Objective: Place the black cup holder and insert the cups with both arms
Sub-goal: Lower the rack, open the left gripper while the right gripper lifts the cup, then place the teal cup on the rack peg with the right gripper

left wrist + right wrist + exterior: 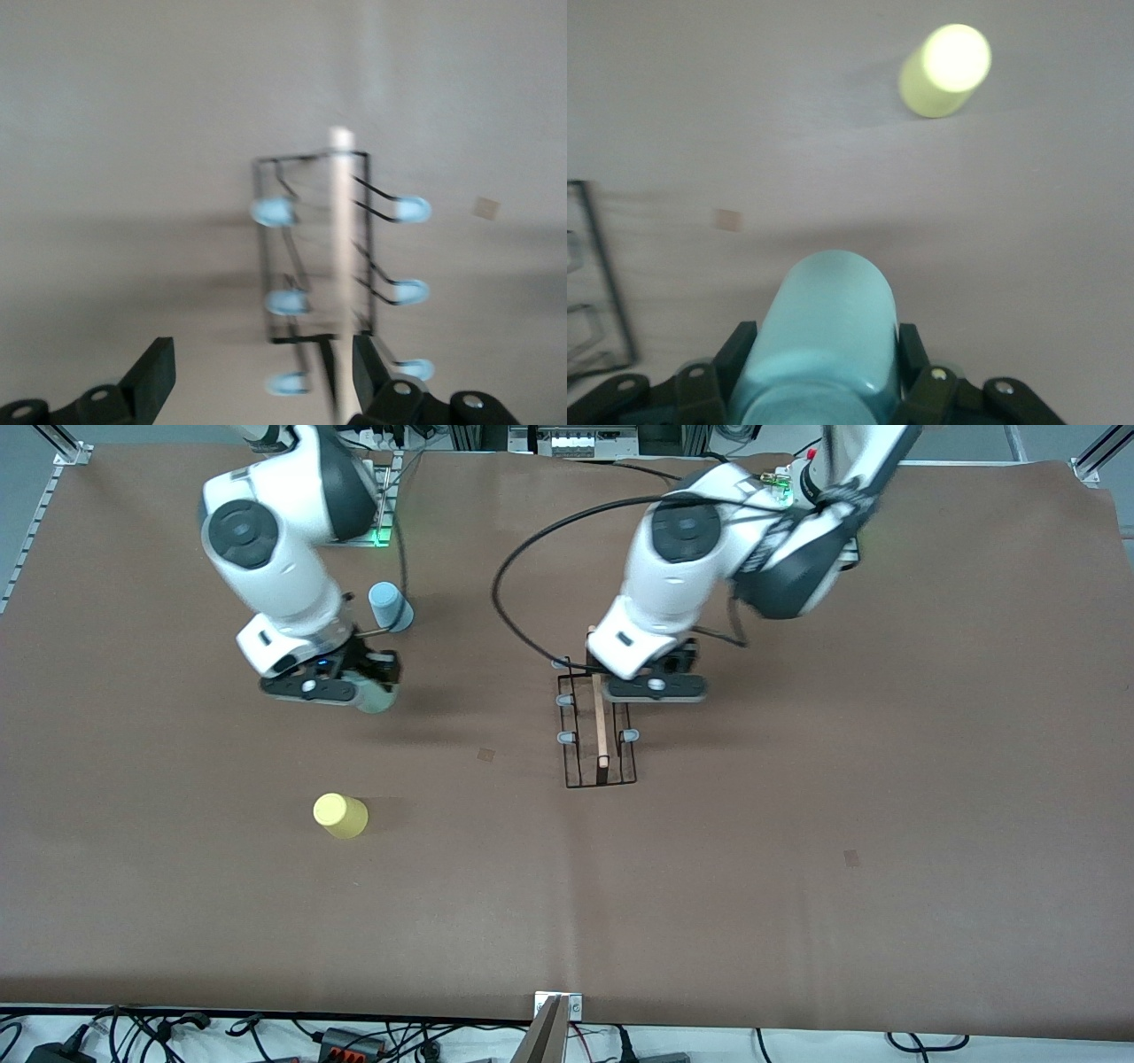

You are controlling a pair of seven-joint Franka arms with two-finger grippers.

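Note:
The black cup holder [600,735] stands on the table near the middle, its wooden rod handle [341,221] along its top. My left gripper [656,687] is open and empty high above the table by the holder's end nearer the robots; in the left wrist view [263,376] the rod lies close to one of the fingers [370,370]. My right gripper [341,688] is shut on the pale grey-green cup [824,332], held bottom up over the table toward the right arm's end. The yellow cup [340,816] and the light blue cup [390,606] stand upside down on the table.
The table [797,824] is covered in brown paper. The yellow cup also shows in the right wrist view [946,69], as does an edge of the holder [602,283]. A black cable [532,540] loops from the left arm.

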